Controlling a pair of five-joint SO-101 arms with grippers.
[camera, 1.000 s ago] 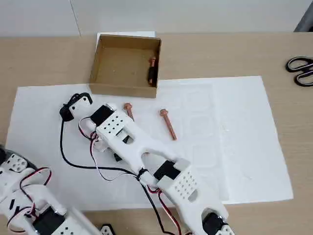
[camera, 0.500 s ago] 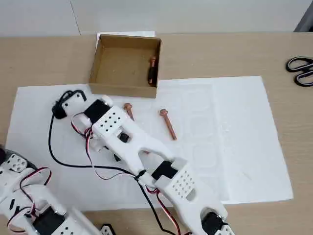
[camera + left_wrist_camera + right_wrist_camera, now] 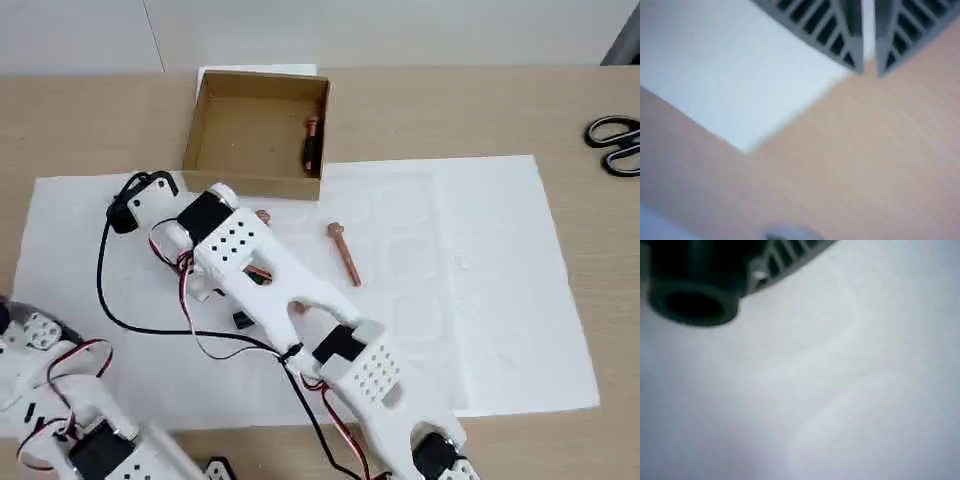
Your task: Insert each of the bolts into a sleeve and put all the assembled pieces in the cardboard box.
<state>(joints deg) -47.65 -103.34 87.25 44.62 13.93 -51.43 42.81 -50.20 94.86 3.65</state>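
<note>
Two grippers show two different states. The right gripper [image 3: 705, 265] pinches a black sleeve [image 3: 692, 302]. The sleeve's hollow end juts out past the ribbed finger [image 3: 790, 255] that lies against its side, above the white paper [image 3: 840, 390]. The left gripper [image 3: 869, 70] has its fingers [image 3: 840, 35] drawn almost together with only a thin slit between them and nothing in it, over bare table [image 3: 865, 165] just beside a corner of the paper. From above, the right arm [image 3: 290, 290] lies across the paper toward the cardboard box [image 3: 250, 184]. It covers most of one bolt [image 3: 262, 217], and a second bolt [image 3: 343, 253] lies uncovered just beside it. A loose sleeve [image 3: 241, 320] rests by the arm. One assembled piece [image 3: 311, 145] lies inside the box against its wall.
</note>
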